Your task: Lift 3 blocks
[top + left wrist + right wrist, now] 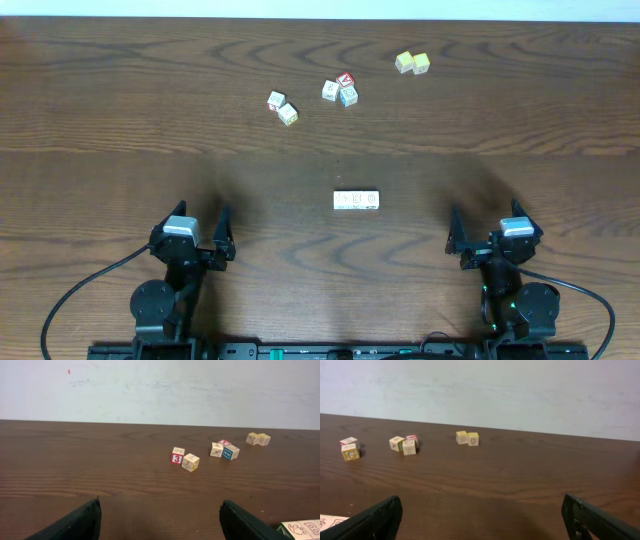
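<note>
Three blocks (356,200) touching in a row, middle of the surface (100,120); "3" readable on far red-faced cube (177,455); left jaws, right jaws wide, empty.

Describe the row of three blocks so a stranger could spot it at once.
On the brown wooden table, look between the left gripper and the right gripper. The row of three blocks lies there alone. Unlike the loose pair, the red-topped cluster and the yellow pair farther back, its whitish cubes sit side by side in one straight line.
</note>
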{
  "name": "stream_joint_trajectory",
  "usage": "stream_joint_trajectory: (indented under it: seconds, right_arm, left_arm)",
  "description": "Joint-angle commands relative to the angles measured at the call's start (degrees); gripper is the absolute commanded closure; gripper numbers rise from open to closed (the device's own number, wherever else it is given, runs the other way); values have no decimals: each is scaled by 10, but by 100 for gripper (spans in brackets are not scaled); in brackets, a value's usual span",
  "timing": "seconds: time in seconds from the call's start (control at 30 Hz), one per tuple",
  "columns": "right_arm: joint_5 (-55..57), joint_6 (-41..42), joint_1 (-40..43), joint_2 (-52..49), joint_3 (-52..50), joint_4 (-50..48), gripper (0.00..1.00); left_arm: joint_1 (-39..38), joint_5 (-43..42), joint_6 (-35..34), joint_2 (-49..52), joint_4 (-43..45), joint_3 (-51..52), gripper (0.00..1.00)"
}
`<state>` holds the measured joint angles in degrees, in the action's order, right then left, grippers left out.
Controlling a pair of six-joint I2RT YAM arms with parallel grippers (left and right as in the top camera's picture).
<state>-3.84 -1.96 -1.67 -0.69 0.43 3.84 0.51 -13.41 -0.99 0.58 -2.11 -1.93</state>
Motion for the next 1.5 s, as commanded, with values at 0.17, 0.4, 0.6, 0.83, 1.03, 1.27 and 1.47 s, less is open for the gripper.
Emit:
stream_joint_trajectory:
  seconds: [0.17, 0.4, 0.6, 0.83, 1.03, 1.27, 1.47]
  right_arm:
    - [3, -4, 5, 4, -1, 2, 1]
    - [3, -4, 5, 4, -1, 2, 1]
    - [3, -4, 5, 4, -1, 2, 1]
    - [3, -4, 5, 4, -1, 2, 1]
    - [3, -4, 5, 4, -1, 2, 1]
    - [3, -4, 5, 4, -1, 2, 1]
    - [3, -4, 5, 4, -1, 2, 1]
  left_arm:
    - [-3, -3, 12, -3, -8, 17, 24]
    - [-3, -3, 12, -3, -8, 17, 24]
    - [-3, -1, 12, -5, -8, 17, 24]
    - [-4, 40, 60, -5, -13, 17, 24]
    - [-4, 43, 66, -5, -14, 17, 24]
    - [-4, 57, 63, -5, -16, 17, 24]
    - [-4, 51, 63, -5, -13, 17, 24]
